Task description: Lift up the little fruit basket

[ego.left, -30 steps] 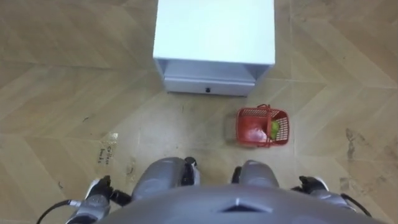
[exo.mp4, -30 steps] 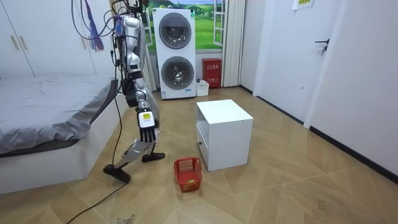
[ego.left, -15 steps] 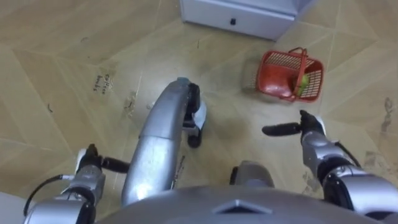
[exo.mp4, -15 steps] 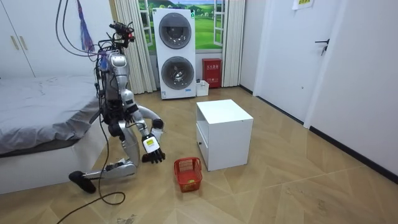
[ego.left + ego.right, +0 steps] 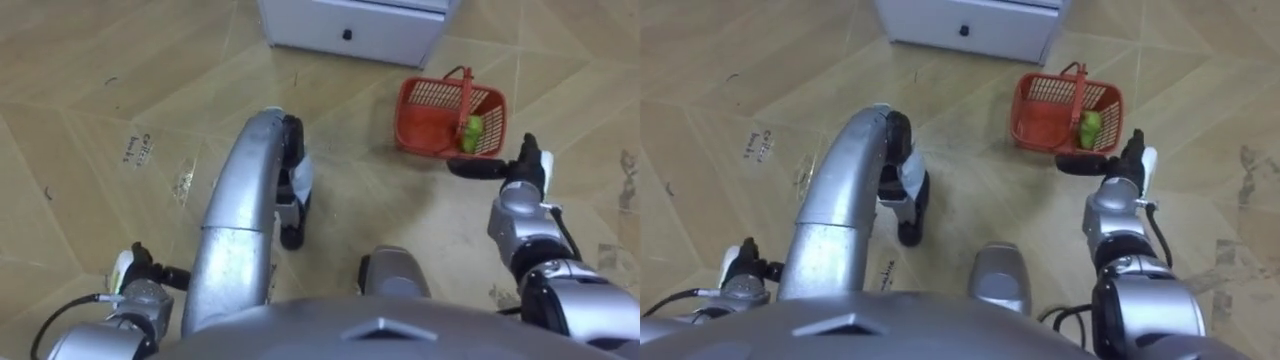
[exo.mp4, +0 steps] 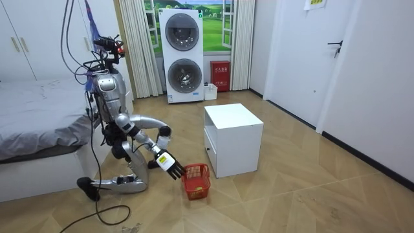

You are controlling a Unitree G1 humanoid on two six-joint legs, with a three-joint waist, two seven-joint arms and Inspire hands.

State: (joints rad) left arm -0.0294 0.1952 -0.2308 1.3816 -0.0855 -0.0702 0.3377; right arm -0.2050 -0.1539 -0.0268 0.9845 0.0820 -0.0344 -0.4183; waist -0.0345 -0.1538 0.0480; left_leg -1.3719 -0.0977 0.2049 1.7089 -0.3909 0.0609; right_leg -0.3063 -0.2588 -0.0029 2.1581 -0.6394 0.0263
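The red plastic fruit basket (image 5: 418, 128) stands on the wood floor in front of the white cabinet, its handle upright and a green fruit (image 5: 472, 132) inside. My right hand (image 5: 503, 168) is open, fingers straight. It reaches forward to the basket's near rim, and I cannot tell if the fingertips touch it. The right eye view shows the same hand (image 5: 1113, 163) just below the basket (image 5: 1035, 122). In the room view I kneel on one knee beside the bed, right hand (image 6: 170, 166) stretched out to the basket (image 6: 196, 182). My left hand (image 5: 138, 287) hangs low at the lower left.
A white cabinet (image 5: 352, 22) with a drawer stands just beyond the basket, also seen in the room view (image 6: 234, 138). A bed (image 6: 45, 133) is behind me. Stacked washing machines (image 6: 182, 55) stand at the far wall. My raised knee (image 5: 290, 135) lies left of the basket.
I have gone from standing down to one knee. My right hand has come forward from my side up to the basket's near rim. The basket has not moved.
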